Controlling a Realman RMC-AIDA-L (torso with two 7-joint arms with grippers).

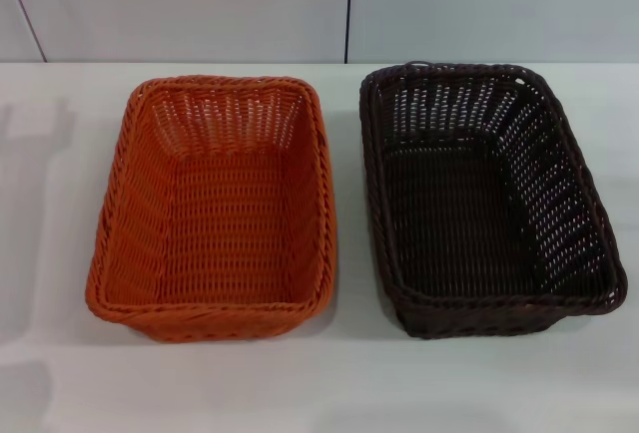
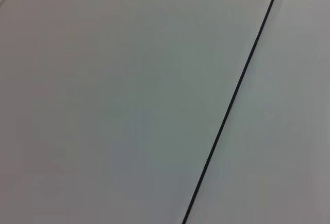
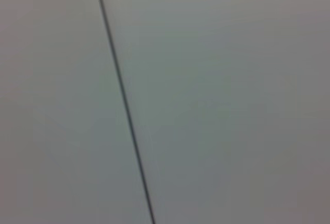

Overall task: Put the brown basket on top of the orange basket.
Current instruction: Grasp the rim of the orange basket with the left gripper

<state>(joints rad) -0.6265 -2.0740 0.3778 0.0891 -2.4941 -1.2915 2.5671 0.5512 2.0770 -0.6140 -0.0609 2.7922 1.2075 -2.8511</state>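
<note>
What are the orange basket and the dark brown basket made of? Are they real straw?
The orange basket looks like woven plastic wicker: its strands are even, smooth and very bright. The brown basket looks the same kind, with open-weave sides and a braided rim. Real straw seems unlikely, but I cannot be sure.

No part of the robot shows in any view. Both wrist views show only a plain pale panel with a thin dark line.
</note>
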